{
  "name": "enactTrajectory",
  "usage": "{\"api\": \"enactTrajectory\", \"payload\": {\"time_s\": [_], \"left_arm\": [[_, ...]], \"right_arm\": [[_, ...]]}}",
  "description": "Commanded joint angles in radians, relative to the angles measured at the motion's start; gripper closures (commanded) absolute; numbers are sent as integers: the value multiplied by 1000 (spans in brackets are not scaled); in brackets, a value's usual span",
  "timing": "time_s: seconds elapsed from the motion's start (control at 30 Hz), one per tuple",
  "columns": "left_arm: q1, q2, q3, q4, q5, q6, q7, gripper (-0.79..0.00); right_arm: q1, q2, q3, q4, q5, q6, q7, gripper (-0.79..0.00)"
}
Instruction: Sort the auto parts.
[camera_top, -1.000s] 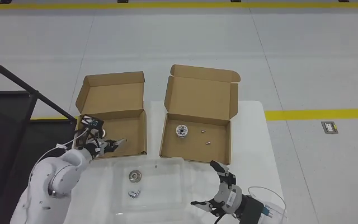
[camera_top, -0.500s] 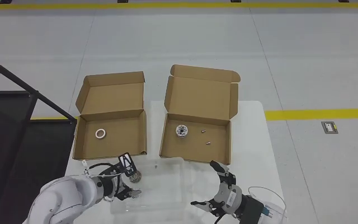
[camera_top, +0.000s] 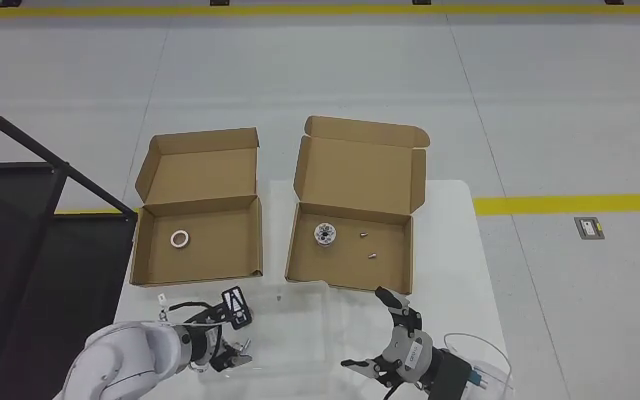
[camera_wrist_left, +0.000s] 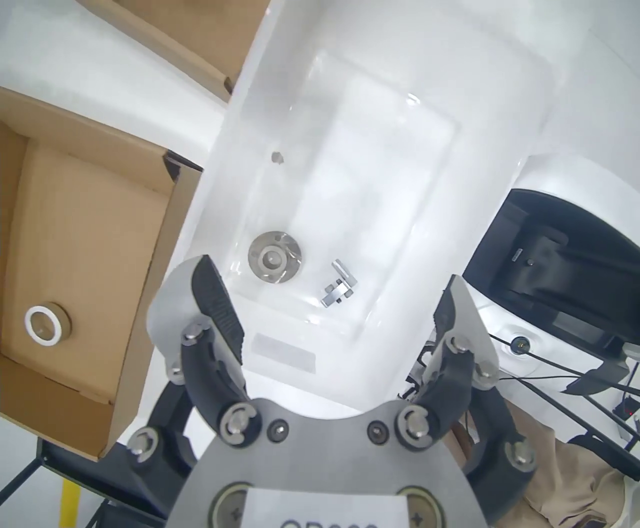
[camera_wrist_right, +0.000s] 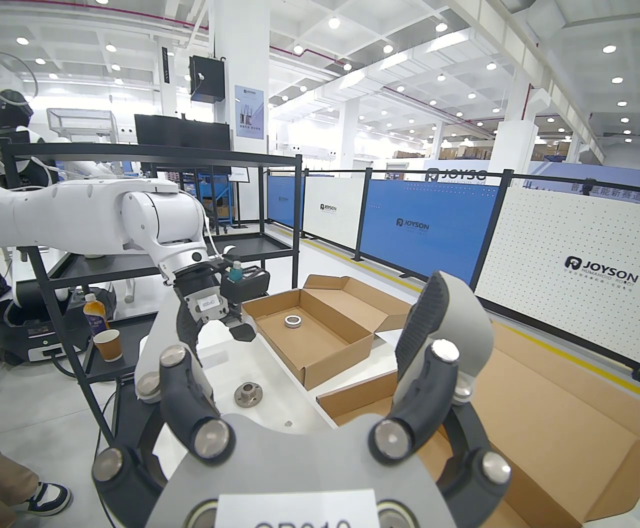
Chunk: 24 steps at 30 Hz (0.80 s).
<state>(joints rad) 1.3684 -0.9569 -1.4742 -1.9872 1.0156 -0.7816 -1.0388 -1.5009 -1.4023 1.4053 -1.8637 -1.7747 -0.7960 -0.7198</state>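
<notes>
Since a second ago, the left gripper (camera_wrist_left: 330, 285) has swung away from the left cardboard box (camera_top: 150, 270), where a white ring (camera_top: 179, 238) now lies. It hangs over the left end of the clear tray (camera_top: 300, 300), fingers spread wide and holding nothing. Below it in the tray lie a flanged metal disc (camera_wrist_left: 274, 256) and, just beside it, a small bracket (camera_wrist_left: 340, 289). The right gripper (camera_top: 370, 333) sits unmoved at the tray's other end, fingers open and empty. On the worktop (camera_top: 450, 280), the right cardboard box (camera_top: 300, 265) holds a round part (camera_top: 325, 233) and two small screws (camera_top: 362, 236).
</notes>
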Motion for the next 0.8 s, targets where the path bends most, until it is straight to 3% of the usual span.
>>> {"api": "enactTrajectory", "payload": {"time_s": [0.0,0.17,0.3,0.47,0.77], "left_arm": [[-9,3,26,6,23,21,-20,-785],[-57,1,94,41,50,86,-68,-782],[-112,-6,145,96,93,158,-68,-702],[-167,-14,212,163,159,207,-69,-659],[-257,-29,293,283,197,240,-26,-597]], "right_arm": [[0,0,0,0,0,0,0,-785],[0,0,0,0,0,0,0,-785],[0,0,0,0,0,0,0,-785],[0,0,0,0,0,0,0,-785],[0,0,0,0,0,0,0,-785]]}}
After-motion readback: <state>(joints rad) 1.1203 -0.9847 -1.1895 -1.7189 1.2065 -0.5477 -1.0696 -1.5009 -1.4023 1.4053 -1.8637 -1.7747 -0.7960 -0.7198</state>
